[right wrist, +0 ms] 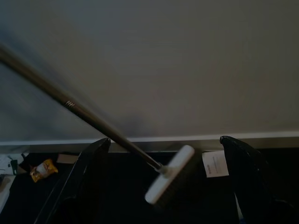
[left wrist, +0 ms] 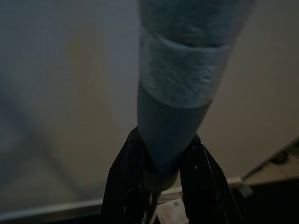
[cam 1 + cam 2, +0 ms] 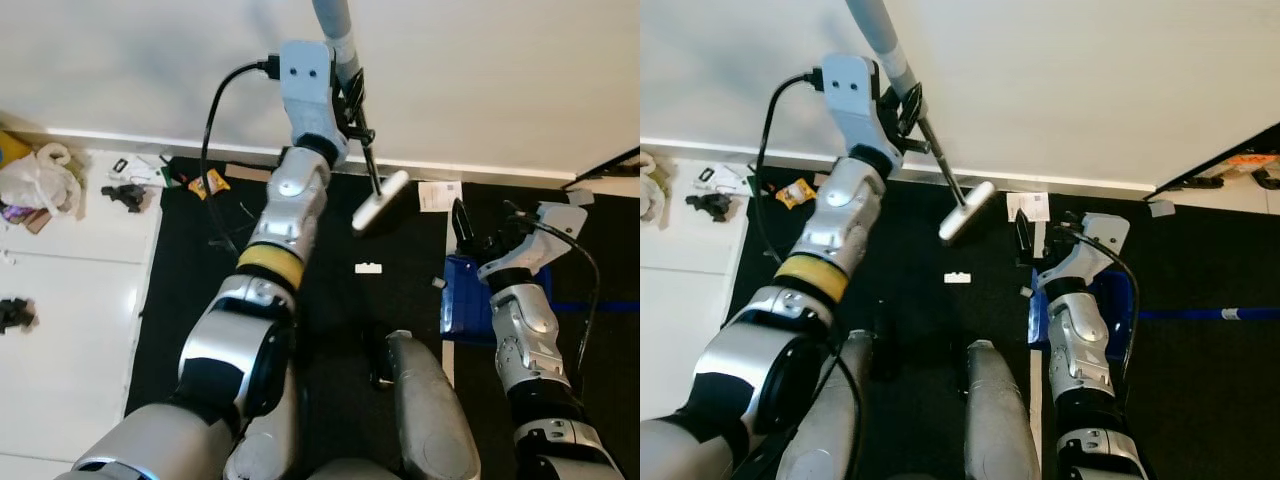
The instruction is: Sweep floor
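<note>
My left gripper is raised high in front of the white wall and is shut on the grey handle of a broom. The thin shaft slants down to the white broom head, which hangs just above the black mat. A small white scrap lies on the mat below the head. My right gripper is open, low on the right, above a blue dustpan. Its fingers stand wide apart with nothing between them, and the broom head shows beyond them.
A paper slip lies by the baseboard near the broom head. A yellow wrapper, small black parts and a plastic bag sit at the left on and beside white flooring. The dustpan's blue handle runs along the mat at the right.
</note>
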### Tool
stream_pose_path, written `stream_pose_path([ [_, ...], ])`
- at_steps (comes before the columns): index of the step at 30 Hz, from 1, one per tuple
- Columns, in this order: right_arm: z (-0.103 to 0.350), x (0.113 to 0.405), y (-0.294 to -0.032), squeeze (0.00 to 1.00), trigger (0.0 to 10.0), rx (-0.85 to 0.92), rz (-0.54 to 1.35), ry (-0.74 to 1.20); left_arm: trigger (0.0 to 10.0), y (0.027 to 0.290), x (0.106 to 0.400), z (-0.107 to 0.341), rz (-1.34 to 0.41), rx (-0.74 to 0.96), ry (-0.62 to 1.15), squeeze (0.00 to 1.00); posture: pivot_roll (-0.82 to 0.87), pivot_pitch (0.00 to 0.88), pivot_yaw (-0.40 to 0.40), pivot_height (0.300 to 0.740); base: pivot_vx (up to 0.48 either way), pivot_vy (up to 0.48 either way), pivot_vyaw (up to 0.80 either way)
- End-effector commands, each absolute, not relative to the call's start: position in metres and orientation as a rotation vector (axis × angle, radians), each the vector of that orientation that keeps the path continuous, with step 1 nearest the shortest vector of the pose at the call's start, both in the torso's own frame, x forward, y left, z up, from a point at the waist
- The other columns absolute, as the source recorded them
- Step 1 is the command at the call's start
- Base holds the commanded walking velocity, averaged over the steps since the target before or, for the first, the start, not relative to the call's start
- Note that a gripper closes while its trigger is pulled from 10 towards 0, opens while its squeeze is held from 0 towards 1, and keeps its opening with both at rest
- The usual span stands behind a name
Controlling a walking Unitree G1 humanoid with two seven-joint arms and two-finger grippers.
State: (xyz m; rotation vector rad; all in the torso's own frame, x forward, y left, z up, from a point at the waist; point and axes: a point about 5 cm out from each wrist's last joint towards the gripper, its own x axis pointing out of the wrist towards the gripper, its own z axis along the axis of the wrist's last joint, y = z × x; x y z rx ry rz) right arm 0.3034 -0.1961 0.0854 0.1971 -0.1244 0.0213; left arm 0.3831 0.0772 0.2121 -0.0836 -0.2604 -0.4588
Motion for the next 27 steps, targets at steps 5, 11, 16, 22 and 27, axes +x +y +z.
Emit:
stream_pose_path([
  [5,0.060,0.300,-0.203,0.00,10.0,0.231,-0.034,0.003,10.0,0.159,0.379,0.192,-0.209,0.031,-0.185,0.00,0.03,0.278,-0.013,0.731,0.000,0.000,0.00],
  [11,0.057,0.304,-0.193,0.00,10.0,0.248,0.006,0.020,10.0,0.208,0.359,0.169,-0.029,0.131,-0.151,0.00,0.05,0.207,-0.031,0.731,0.000,0.000,0.00],
  [16,0.050,0.306,-0.189,0.00,10.0,0.252,0.006,0.052,10.0,0.232,0.343,0.153,0.131,0.084,-0.154,0.00,0.07,0.159,-0.048,0.731,0.000,0.000,0.00],
  [22,0.048,0.308,-0.193,0.00,10.0,0.256,-0.009,0.066,10.0,0.235,0.337,0.139,0.134,0.018,-0.124,0.00,0.07,0.149,-0.055,0.731,0.000,0.000,0.00],
  [27,0.047,0.308,-0.195,0.00,10.0,0.255,-0.018,0.069,10.0,0.230,0.335,0.127,0.143,0.045,-0.090,0.00,0.07,0.141,-0.057,0.731,0.000,0.150,0.00],
])
